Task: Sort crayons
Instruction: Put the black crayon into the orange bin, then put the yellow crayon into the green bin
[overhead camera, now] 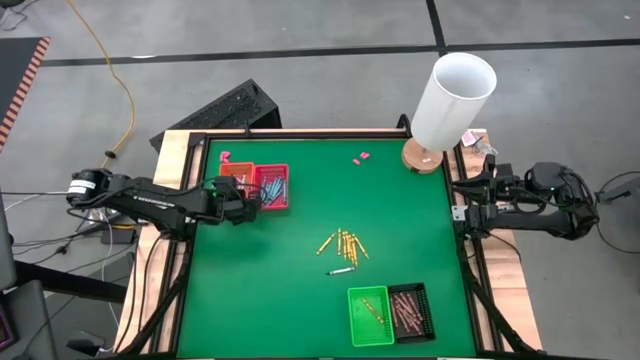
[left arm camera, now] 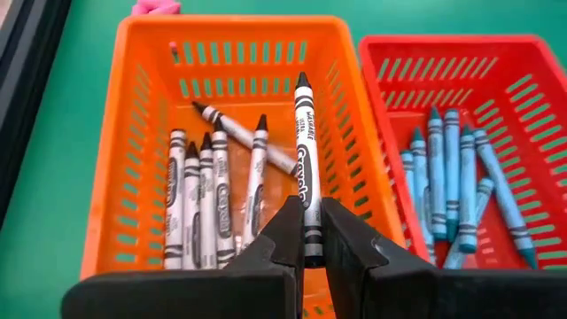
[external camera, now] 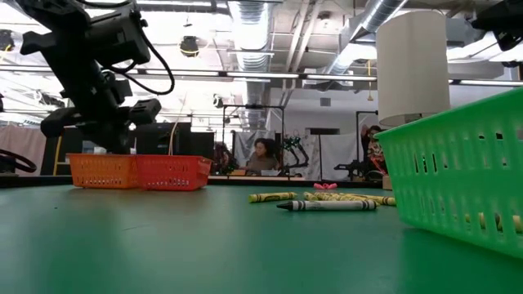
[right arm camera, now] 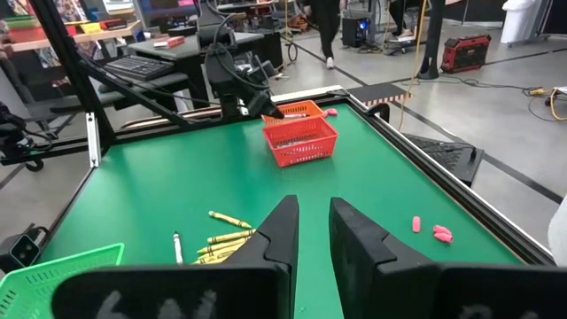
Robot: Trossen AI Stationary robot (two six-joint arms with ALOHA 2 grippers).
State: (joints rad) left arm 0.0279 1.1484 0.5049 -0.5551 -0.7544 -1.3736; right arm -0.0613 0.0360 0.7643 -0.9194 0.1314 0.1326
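table: green mat (overhead camera: 300, 300) framed by a raised rail on all sides; the widest open room lies in the middle and toward the left arm's near corner.
tall white cylinder: stands on a wooden disc (overhead camera: 452, 98) at the far right corner (clear of the working path, as far as I can judge).
orange basket: (left arm camera: 142, 151) touching the red basket (left arm camera: 523, 97) along one wall; slotted, upright rims that a low approach could catch, so coming from above looks safer.
green basket: (overhead camera: 368, 318) beside a black basket (overhead camera: 412, 312) at the near edge, both holding some crayons.
left gripper: (left arm camera: 306, 257) above the orange basket, fingers clamped on the lower end of a grey crayon (left arm camera: 304, 142), which points out over the grey ones already lying inside.
right gripper: (right arm camera: 312, 226) parked at the table's right rail, fingers a little apart, holding nothing.
loose crayons: yellow cluster (overhead camera: 346, 243) mid-table, one grey stick (overhead camera: 341, 271) just beside it.
handling: light, stiff, paper-wrapped, probably snaps if squeezed hard and rolls easily; pinch across the wrapped middle.
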